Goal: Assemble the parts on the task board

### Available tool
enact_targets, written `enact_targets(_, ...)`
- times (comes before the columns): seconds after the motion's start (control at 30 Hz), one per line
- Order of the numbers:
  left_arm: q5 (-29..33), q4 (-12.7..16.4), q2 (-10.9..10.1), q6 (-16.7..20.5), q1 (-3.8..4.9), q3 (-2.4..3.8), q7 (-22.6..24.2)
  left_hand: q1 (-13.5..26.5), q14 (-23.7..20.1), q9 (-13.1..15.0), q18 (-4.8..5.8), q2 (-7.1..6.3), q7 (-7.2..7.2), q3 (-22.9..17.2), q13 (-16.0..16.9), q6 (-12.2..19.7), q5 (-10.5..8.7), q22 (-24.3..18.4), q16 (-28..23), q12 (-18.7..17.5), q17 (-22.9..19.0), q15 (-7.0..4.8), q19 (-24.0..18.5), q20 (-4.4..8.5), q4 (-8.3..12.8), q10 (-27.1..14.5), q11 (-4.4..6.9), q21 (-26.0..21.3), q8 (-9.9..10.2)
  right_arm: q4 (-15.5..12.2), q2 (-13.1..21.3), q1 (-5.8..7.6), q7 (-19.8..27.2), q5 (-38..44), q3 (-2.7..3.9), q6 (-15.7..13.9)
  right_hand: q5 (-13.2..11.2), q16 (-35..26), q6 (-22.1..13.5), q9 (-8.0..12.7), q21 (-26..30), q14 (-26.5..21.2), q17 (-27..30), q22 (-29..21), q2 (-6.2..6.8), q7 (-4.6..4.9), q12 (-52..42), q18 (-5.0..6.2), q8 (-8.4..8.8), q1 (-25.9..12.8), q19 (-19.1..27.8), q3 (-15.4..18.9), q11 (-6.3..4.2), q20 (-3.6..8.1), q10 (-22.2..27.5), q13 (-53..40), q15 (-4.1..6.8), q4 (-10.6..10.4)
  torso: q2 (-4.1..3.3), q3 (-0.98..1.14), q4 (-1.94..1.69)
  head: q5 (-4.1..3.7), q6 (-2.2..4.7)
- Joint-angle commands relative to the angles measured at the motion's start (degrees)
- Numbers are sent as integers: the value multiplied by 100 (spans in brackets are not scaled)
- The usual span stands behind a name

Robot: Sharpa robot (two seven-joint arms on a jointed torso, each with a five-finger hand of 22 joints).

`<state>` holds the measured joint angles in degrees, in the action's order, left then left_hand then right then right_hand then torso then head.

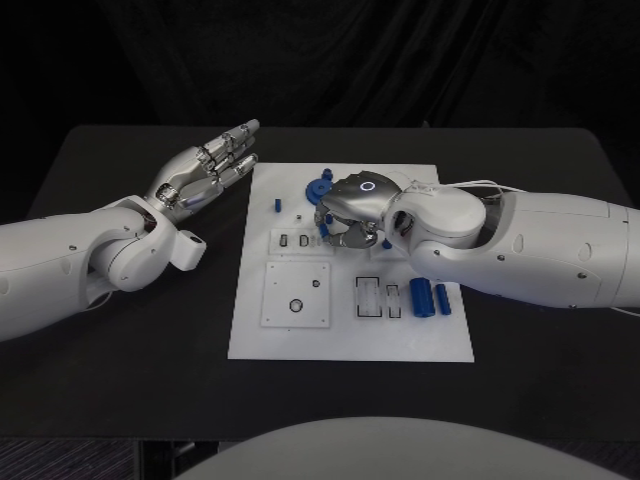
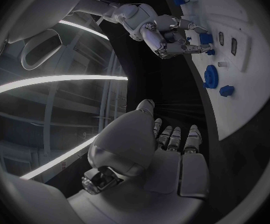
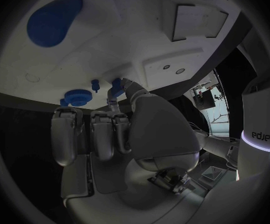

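1. You see the black bench (image 1: 118, 380) carrying everything, with the white task board (image 1: 352, 340) lying flat in its middle.
2. Your right arm (image 1: 551, 250) reaches in over the board's far half. Its right hand (image 1: 356, 210) is bent down over the board, fingers (image 3: 104, 134) curled in close together. From the right wrist camera the fingertips sit against a small blue peg (image 3: 116, 87); you cannot tell whether they actually pinch it or only touch it.
3. Your left arm (image 1: 61, 265) lies over the bench beside the board's left edge. Its left hand (image 1: 205, 170) is off the board, fingers straight and slightly apart, holding nothing.
4. On the board's near half sits a raised square plate (image 1: 294, 294) with small holes, and beside it two narrow rectangular slots (image 1: 378, 297).
5. Two blue cylinders (image 1: 430, 298) lie side by side near the board's right edge, just beside the slots and close under the right forearm.
6. A blue gear (image 1: 317, 188) sits at the board's far end, just beside the right hand.
7. A small blue pin (image 1: 277, 205) stands near the board's left edge, between the gear and the left hand.
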<state>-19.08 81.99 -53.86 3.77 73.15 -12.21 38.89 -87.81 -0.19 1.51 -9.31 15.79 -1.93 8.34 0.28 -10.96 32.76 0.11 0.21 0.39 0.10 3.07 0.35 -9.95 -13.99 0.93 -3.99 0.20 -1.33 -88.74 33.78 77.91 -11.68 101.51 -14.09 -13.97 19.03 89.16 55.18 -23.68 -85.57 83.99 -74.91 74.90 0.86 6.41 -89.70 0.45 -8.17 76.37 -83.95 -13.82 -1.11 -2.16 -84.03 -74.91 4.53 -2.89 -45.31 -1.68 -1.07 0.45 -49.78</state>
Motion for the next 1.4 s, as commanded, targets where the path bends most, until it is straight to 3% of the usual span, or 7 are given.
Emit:
enact_targets(0.03, -9, 4, 5, -66, -2, 4, 474, -53, 19, 6, -101, -16, 30, -48, -4, -13, 33, 0, -21, -16, -10, 12, -22, -32, -1, -8, 11, -9, -27, 12, -8, -18, -137, 74, 4, 95, -31, -28, 173, -361, 25, 559, -1342, 1336, -3, -193, -30, 85, 36, -35, -348, 21, 42, 5, -597, -1509, -31, 20, 2, 1, 1, -5, -6)
enact_targets(0.17, -9, -1, 7, -71, -2, 4, 472, -53, 19, 6, -101, -16, 30, -48, -4, -13, 33, 0, -21, -16, -10, 12, -22, -32, -1, -8, 11, -9, -27, 22, -13, -22, -113, 75, 4, 116, -62, -30, 130, -352, 26, 558, -1339, 1336, -2, -183, -30, 85, 76, -61, -348, 21, 48, -1, -597, -1509, -36, 16, 1, 0, -2, -10, -14)
enact_targets(0.43, -9, -8, 14, -78, -2, 4, 469, -52, 19, 7, -101, -15, 39, -61, -5, -18, 34, 0, -21, -17, -10, 12, -21, -32, 3, -11, 11, -9, -27, 27, -10, -33, -48, 75, 4, 147, -315, -35, -535, -110, 31, 556, -1330, 1336, 156, -149, -30, 85, 468, -319, -351, 82, 82, -36, -597, -1509, -60, -53, 1, 0, 4, -7, -18)
enact_targets(0.93, -9, -16, 12, -70, -3, 4, 470, -53, 19, 5, -101, -13, 43, -69, -6, -9, 36, 0, -21, -18, -10, 13, -21, -32, 6, -15, 12, -9, -25, 41, 2, -38, -35, 75, 5, 78, -761, -42, -1461, 367, 47, 554, -1319, 1334, 214, -157, -30, 88, 471, -406, -350, 219, 71, -32, -597, -1509, -60, -69, 1, 4, 3, -6, -22)
enact_targets(1.23, -9, 26, -10, 252, -5, 4, 553, -55, 19, 15, -106, -107, 91, -95, 0, -91, 12, 16, -21, -12, -10, 22, 2, -54, 53, 6, 13, 9, -38, -1, 87, -38, 285, 64, 11, -1036, -1175, -32, -2298, 857, 26, 558, -1334, 1343, 240, -138, -30, 81, 493, -513, -365, 404, 86, -39, -597, -1509, -70, -212, 23, 30, 14, 96, 13)
enact_targets(1.3, -12, 20, 3, 360, -7, 4, 625, 288, 71, 28, -107, -169, 168, 71, 71, -283, -316, 91, 8, 54, 17, 159, 152, -141, -282, 344, -180, 117, -50, 21, 133, -37, 504, -38, 13, -1456, -1255, -29, -2283, 893, 17, 559, -1338, 1346, 234, -130, -30, 79, 481, -564, -371, 449, 91, -42, -597, -1509, -74, -293, 40, 26, 11, 152, 32)
enact_targets(1.4, -89, 37, 3, 515, -9, 4, 714, 581, 621, 50, -87, -127, 232, 336, 302, -454, -597, 252, 364, 580, 197, 315, 590, -215, -286, 1475, -397, 407, -69, 48, 225, -36, 757, -220, 14, -1865, -1302, -45, -2535, 1035, 60, 553, -1314, 1331, 219, -141, -30, 90, 514, -584, -349, 479, 90, -47, -597, -1509, -77, -385, 96, 19, -7, 192, 101)
